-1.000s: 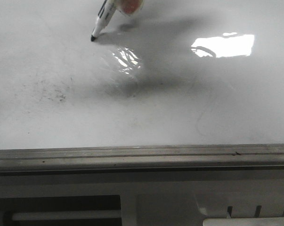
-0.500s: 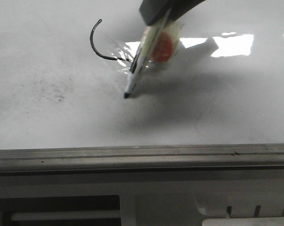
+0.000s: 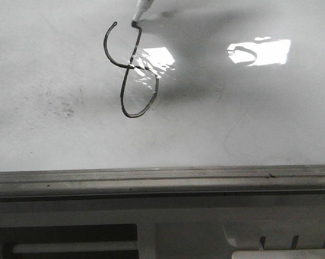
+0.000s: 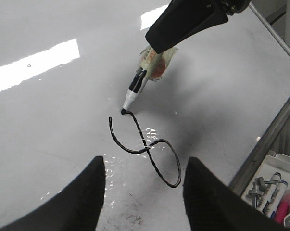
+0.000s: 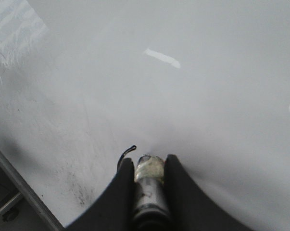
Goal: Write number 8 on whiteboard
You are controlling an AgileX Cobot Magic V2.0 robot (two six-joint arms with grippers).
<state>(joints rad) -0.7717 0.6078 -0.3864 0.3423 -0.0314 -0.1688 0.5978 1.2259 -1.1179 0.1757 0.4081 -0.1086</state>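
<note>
A thin black number 8 (image 3: 131, 70) is drawn on the glossy whiteboard (image 3: 237, 118); its top loop is left open and its lower loop is rounder. The same number 8 (image 4: 145, 144) shows in the left wrist view. A marker pen (image 4: 135, 91) stands tilted with its tip touching the figure's upper right end; only the tip (image 3: 140, 11) shows in the front view. My right gripper (image 5: 148, 163) is shut on the marker pen (image 5: 147, 187). My left gripper (image 4: 144, 171) hangs open above the board, just short of the figure, holding nothing.
A grey metal frame strip (image 3: 162, 178) runs along the board's near edge. Faint grey smudges (image 3: 60, 105) lie left of the figure, and bright glare (image 3: 259, 51) sits at the right. A tray with markers and small parts (image 4: 272, 190) stands beyond the frame.
The pen drew the lower loop, then swept up across the earlier curve to the upper right end. A second ago the board held only part of the figure; now the figure stands whole.
</note>
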